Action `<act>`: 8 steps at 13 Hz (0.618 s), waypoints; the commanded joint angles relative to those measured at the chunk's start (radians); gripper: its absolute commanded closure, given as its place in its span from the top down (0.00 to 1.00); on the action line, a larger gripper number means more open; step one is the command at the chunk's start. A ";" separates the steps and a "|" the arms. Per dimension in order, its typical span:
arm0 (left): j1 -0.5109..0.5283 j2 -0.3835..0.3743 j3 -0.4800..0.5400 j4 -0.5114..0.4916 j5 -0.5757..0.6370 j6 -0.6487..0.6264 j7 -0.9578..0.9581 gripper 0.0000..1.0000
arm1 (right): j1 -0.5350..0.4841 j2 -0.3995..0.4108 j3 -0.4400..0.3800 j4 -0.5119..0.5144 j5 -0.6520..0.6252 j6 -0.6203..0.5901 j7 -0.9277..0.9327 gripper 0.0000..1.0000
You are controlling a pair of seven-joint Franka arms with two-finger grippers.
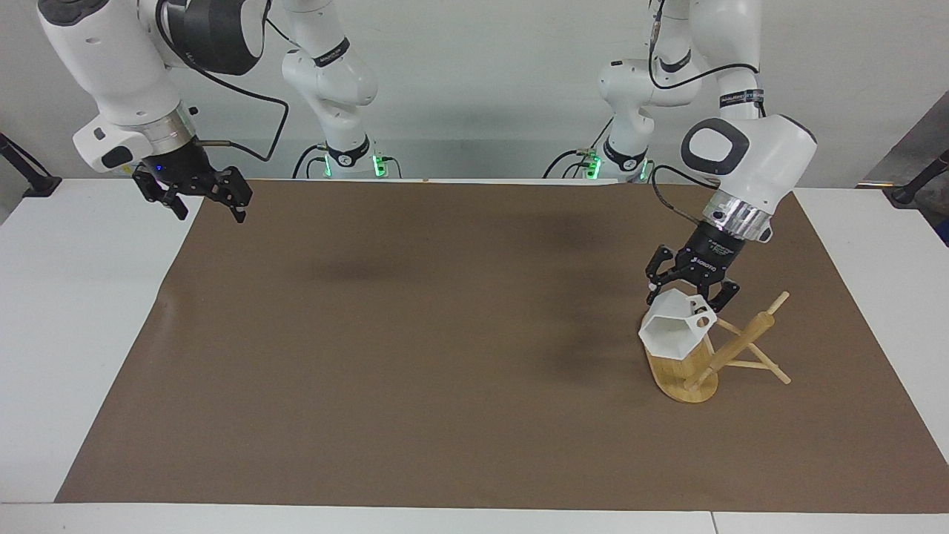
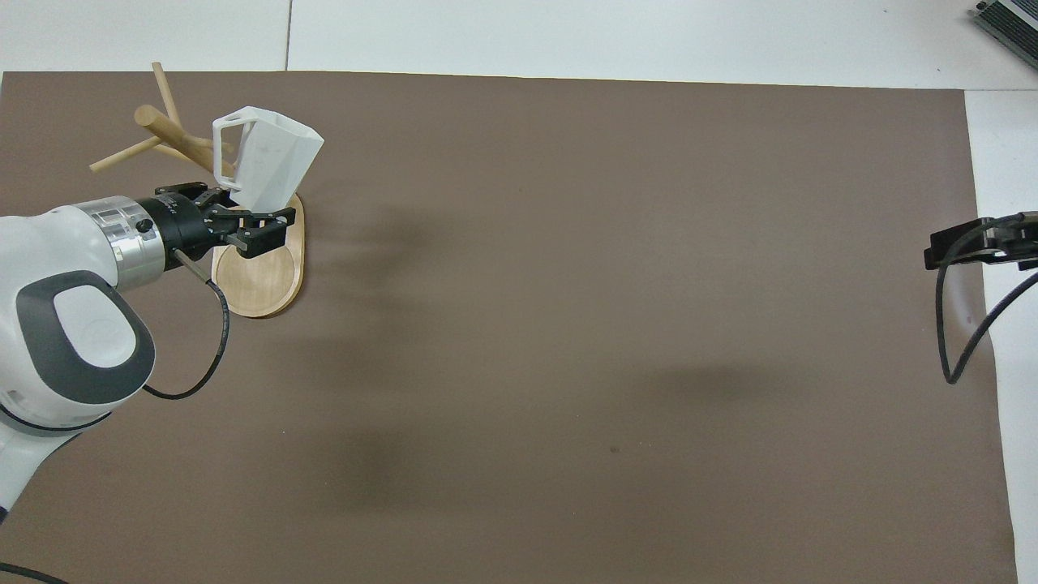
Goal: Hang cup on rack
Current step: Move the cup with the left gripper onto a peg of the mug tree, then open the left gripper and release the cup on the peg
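In the facing view, the cup [image 1: 673, 331] is seen pinched at its base by the jaws of the left gripper [image 1: 691, 291], tipped with its mouth toward the camera, over the rack [image 1: 730, 352] at the left arm's end of the brown mat [image 1: 415, 356] on the bench [image 1: 67, 311]. The pierced handle tab is turned toward the slanted post. The right gripper [image 1: 199, 199] is held over the mat's edge, jaws spread.

In the overhead view, the cup [image 2: 272, 162] is shown above the rack's [image 2: 259, 280] oval base, handle beside the post, with the left gripper [image 2: 243, 219] closed on it. Only part of the right gripper [image 2: 973, 246] is seen.
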 commanded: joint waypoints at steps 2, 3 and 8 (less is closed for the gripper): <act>0.001 -0.010 0.003 -0.027 0.015 0.025 -0.026 0.00 | -0.006 -0.020 0.001 -0.019 0.017 -0.008 -0.024 1.00; 0.002 -0.010 0.004 -0.032 0.018 0.028 -0.024 0.00 | -0.006 -0.020 0.001 -0.019 0.017 -0.008 -0.024 1.00; 0.039 -0.010 0.004 -0.035 0.028 0.033 -0.033 0.00 | -0.006 -0.022 0.001 -0.019 0.017 -0.008 -0.024 1.00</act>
